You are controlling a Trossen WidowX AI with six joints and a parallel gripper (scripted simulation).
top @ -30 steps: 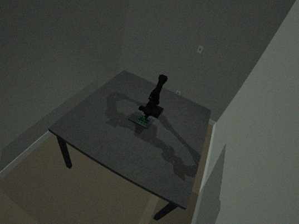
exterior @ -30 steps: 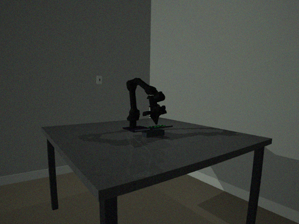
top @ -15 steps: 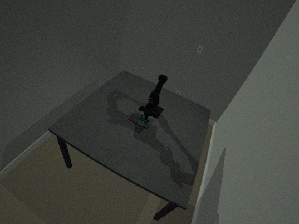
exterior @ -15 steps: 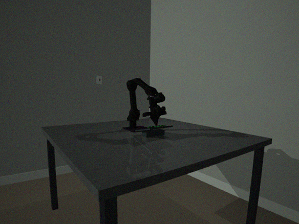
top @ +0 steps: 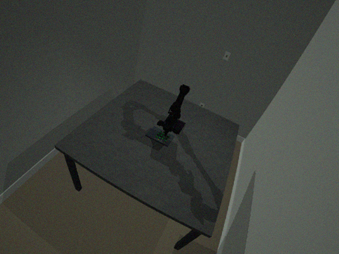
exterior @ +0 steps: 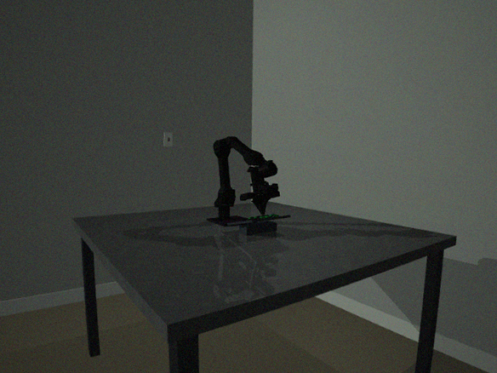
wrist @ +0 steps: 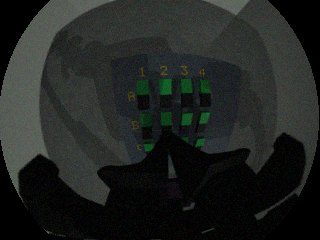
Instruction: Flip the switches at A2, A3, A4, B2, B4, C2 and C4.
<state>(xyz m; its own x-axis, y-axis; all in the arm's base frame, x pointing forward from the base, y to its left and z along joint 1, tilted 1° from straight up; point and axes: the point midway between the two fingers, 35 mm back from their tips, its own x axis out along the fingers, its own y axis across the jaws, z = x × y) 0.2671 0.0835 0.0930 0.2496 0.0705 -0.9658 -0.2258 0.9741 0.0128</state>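
The switch panel [top: 151,132] [exterior: 284,216] [wrist: 227,100] lies on the table in front of the arm. In the wrist view, switches A2 [wrist: 165,87], A3 [wrist: 186,86] and A4 [wrist: 204,86] show green far halves and black near halves. B2 [wrist: 166,119] shows green, its near half mostly covered by the fingertips. B4 [wrist: 204,118] and C4 [wrist: 200,142] show green; C2 is hidden behind the fingers. My gripper [top: 165,134] [exterior: 262,214] [wrist: 166,134] is shut and empty, its tips low at B2's near end. Contact and exact switch tilts cannot be told.
Switches A1 [wrist: 143,87], B1 [wrist: 146,120], B3 [wrist: 186,119] and C1 [wrist: 149,147] stand close around; C3 is partly hidden by the fingers. The arm's base stands behind the panel on the table [top: 110,149] [exterior: 193,271]. Walls stand beyond the table.
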